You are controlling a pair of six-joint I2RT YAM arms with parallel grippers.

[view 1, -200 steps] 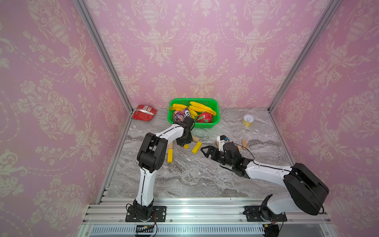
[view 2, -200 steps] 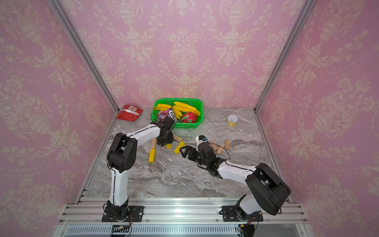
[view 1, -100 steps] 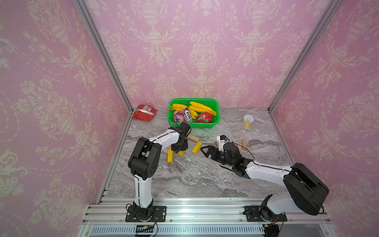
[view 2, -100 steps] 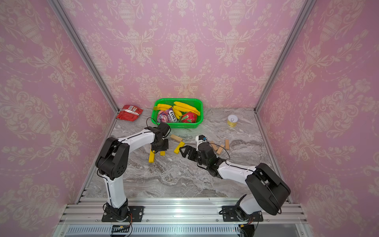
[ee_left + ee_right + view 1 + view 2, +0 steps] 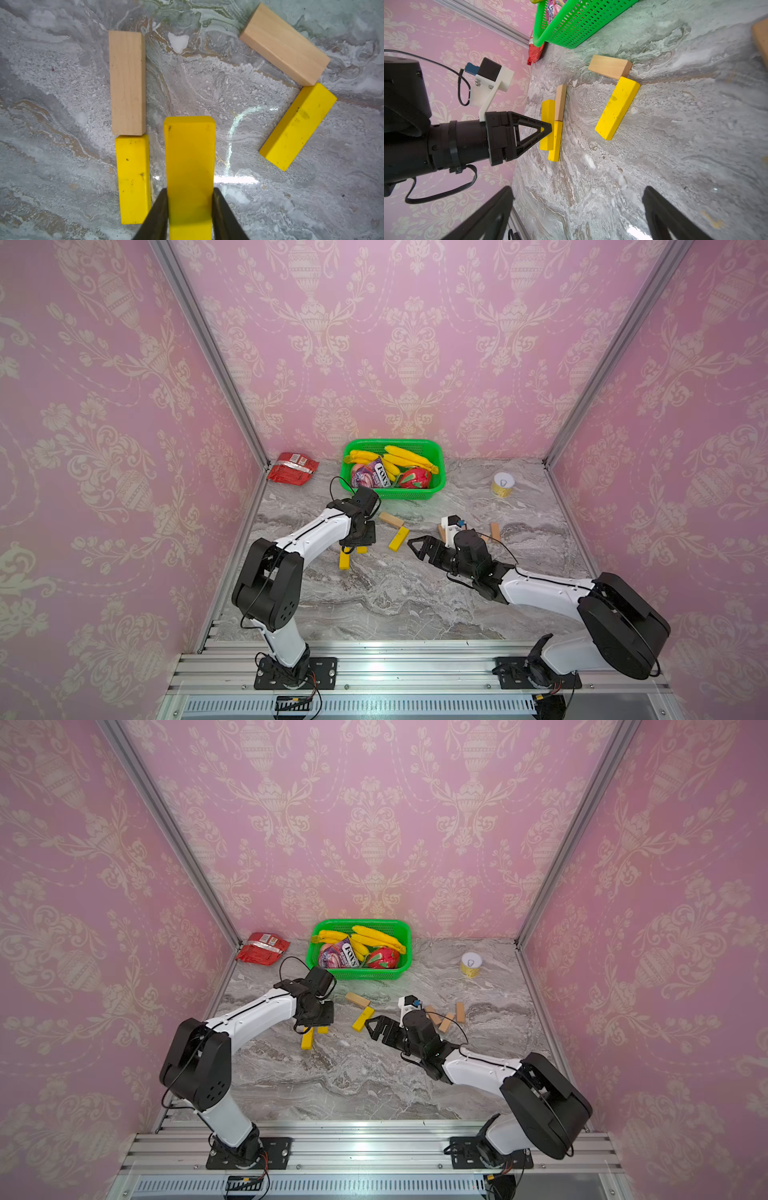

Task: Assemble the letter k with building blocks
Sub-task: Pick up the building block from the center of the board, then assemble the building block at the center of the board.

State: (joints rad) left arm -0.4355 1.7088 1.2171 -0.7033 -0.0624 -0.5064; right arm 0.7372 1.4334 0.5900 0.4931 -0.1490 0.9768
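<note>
My left gripper (image 5: 354,546), left of centre in a top view, is pinching a yellow block (image 5: 189,155). I am aiming it flat, end-to-end with the two-block stem (image 5: 127,108).

Green basket (image 5: 390,494) sits far back on the marble tabletop (image 5: 395,597), stuffed with yellow bananas (image 5: 409,456), a Fox's candy bag (image 5: 380,477) and some red fruit (image 5: 415,477). Red snack packet (image 5: 292,467) just left of it, little yellow can (image 5: 503,484) off to the right.

You are in a lab test booth: pink wallpapered panels (image 5: 407,344), aluminium frame posts (image 5: 206,348), marble-print tabletop (image 5: 395,597), slotted mounting rail (image 5: 415,670).
</note>
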